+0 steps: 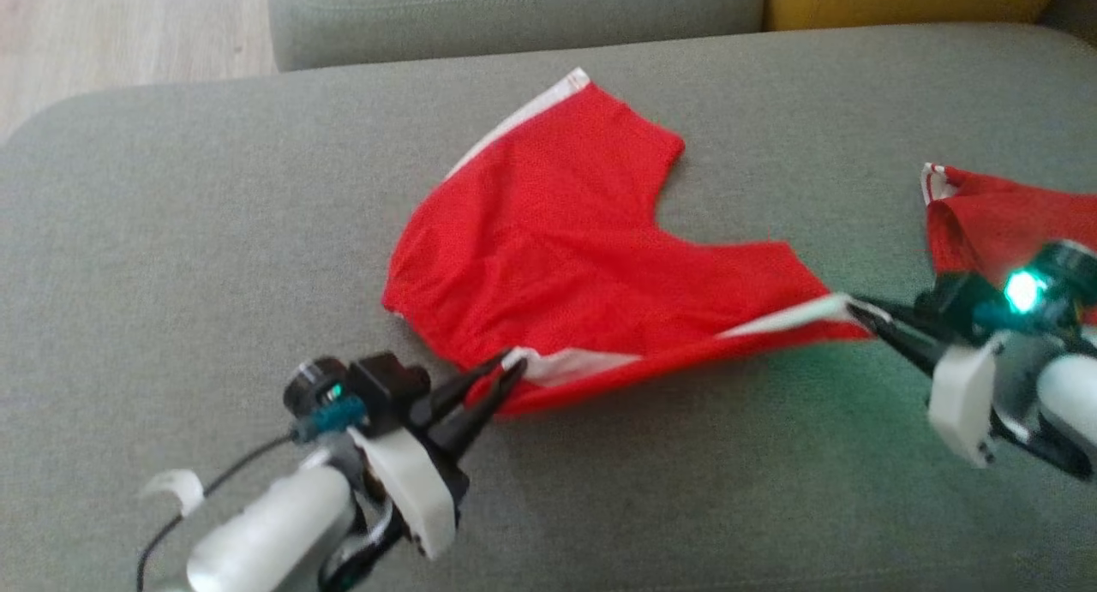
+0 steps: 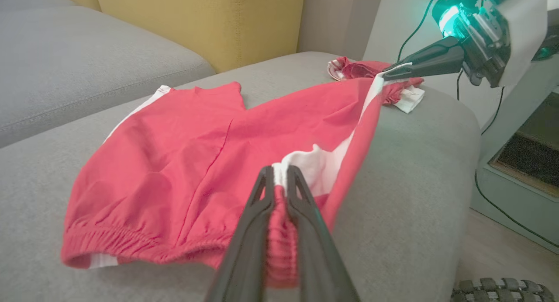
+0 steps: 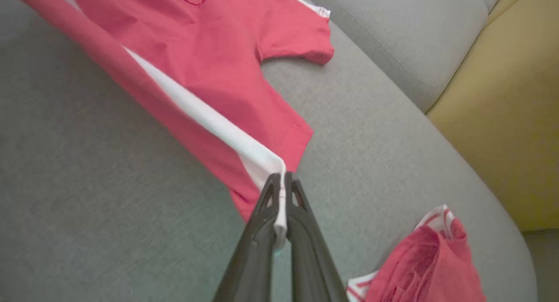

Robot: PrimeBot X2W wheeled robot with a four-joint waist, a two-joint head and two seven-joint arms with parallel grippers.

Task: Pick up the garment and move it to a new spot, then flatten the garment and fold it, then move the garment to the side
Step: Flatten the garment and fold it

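Head view: the red garment point(image 1: 557, 249) lies on the grey sofa cushion point(image 1: 214, 232), its near white-striped edge lifted taut. The left tool point(image 1: 506, 376) is clamped on its waistband corner, and the right tool point(image 1: 857, 307) on its leg hem. A crumpled red cloth point(image 1: 1003, 224) lies near the right tool.

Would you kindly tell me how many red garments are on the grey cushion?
2. Red shorts lie spread out, held by the left pincer and right pincer; a bunched red garment sits near the grey cushion's right edge.
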